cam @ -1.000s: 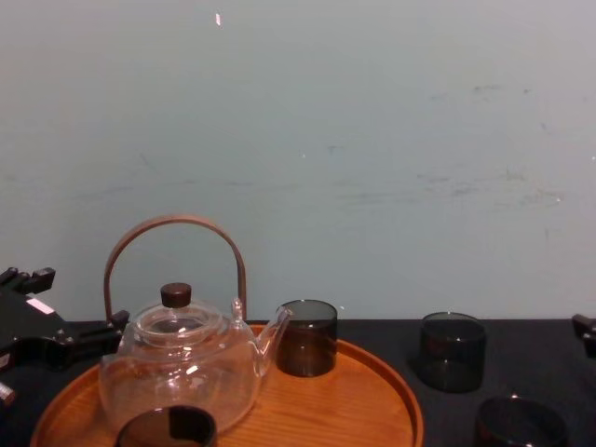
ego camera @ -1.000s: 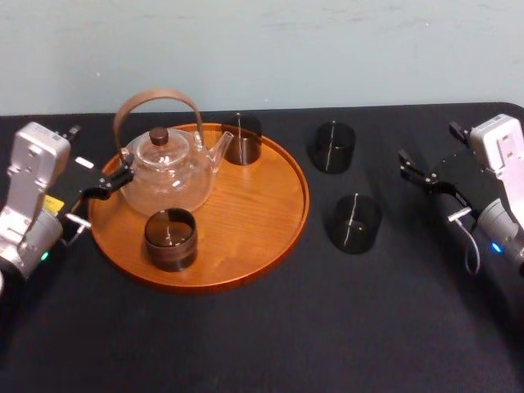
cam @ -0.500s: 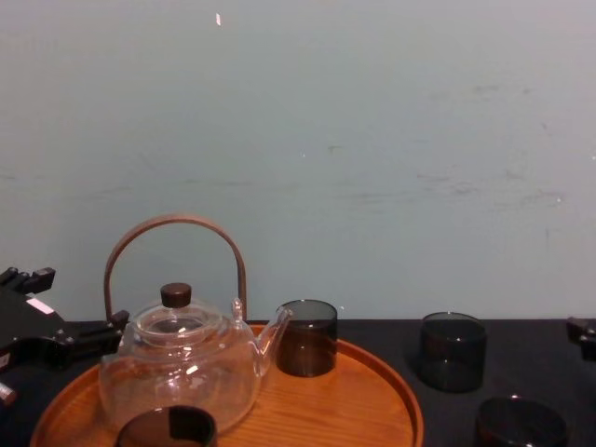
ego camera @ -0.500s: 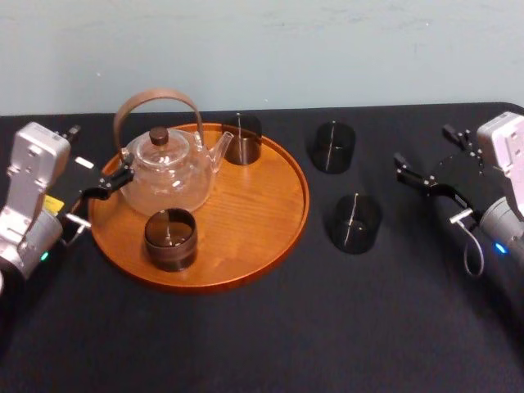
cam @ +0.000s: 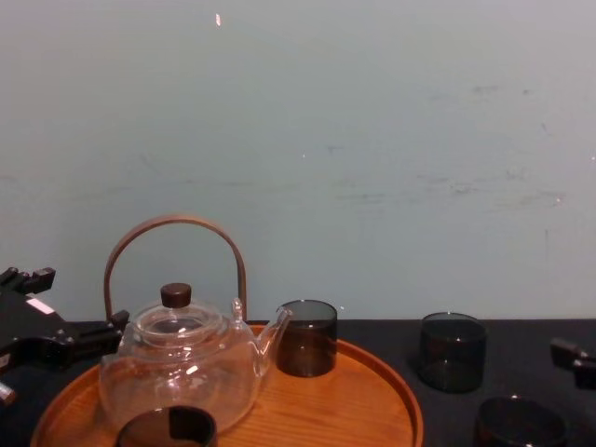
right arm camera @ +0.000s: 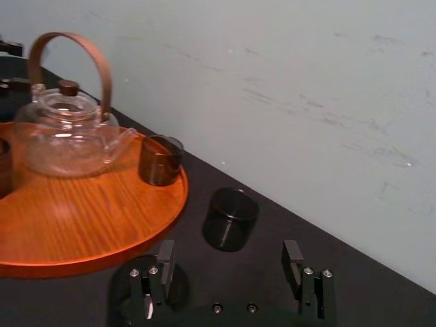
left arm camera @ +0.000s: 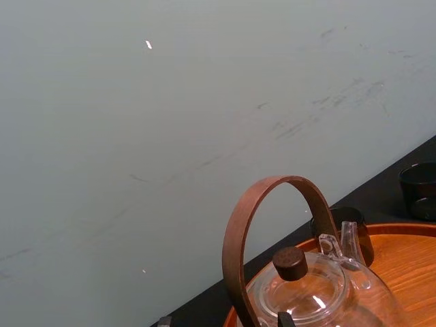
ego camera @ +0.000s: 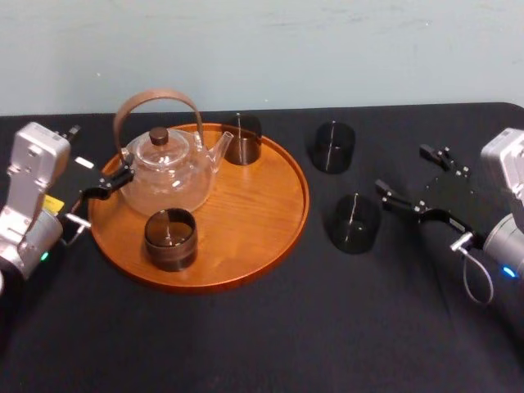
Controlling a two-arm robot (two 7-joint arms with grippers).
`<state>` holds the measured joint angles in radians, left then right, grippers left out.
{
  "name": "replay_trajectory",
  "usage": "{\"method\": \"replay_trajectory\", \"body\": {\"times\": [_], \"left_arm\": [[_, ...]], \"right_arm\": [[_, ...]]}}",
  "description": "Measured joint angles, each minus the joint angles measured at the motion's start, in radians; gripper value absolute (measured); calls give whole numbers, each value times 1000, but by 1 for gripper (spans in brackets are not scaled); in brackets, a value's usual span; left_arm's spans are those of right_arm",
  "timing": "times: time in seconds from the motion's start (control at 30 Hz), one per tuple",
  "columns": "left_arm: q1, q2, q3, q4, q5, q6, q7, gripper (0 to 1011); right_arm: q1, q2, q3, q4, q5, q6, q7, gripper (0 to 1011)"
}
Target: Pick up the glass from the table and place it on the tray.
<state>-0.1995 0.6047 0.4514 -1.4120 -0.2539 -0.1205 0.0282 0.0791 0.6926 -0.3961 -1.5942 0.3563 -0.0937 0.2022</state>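
The right gripper [ego camera: 401, 167] was moving at the right of the head view, low over the black table [ego camera: 270, 336]. Its pincer was released, the two fingers spread wide. One finger reached toward the nearer smoky glass [ego camera: 354, 223] and was still short of it, not touching. That dark tumbler stood upright on the table right of centre, just beside the rim of the round wooden tray [ego camera: 246, 205]. Judging by the aim and the wide spread, this was the approach before a side grasp, and this glass was the likely target. The fingers would need to straddle its wall without knocking it.

A second smoky glass [ego camera: 332, 146] stood behind it, also on the table and apart from the tray. On the tray, the glass teapot [ego camera: 168, 170] took the left half. One tumbler [ego camera: 170, 238] sat at the front and another [ego camera: 241, 137] at the back rim, so the bare wood on the right side looked the natural landing spot.

The left gripper [ego camera: 101, 151] sat idle at the left edge, its fingers apart beside the teapot and holding nothing.
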Motion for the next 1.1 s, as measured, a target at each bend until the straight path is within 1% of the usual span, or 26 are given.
{"method": "replay_trajectory", "body": {"times": [0.3, 0.43, 0.67, 1.1], "left_arm": [[0, 0, 0, 0, 0, 0, 0, 1010], [0, 0, 0, 0, 0, 0, 0, 1010], [0, 0, 0, 0, 0, 0, 0, 1010], [0, 0, 0, 0, 0, 0, 0, 1009]], "right_arm": [[-43, 3, 13, -44, -13, 5, 17, 1002], [-53, -7, 13, -49, -19, 9, 31, 1002], [-59, -25, 12, -45, -25, 15, 51, 1002], [-66, -63, 12, -15, -36, 28, 100, 1002]]}}
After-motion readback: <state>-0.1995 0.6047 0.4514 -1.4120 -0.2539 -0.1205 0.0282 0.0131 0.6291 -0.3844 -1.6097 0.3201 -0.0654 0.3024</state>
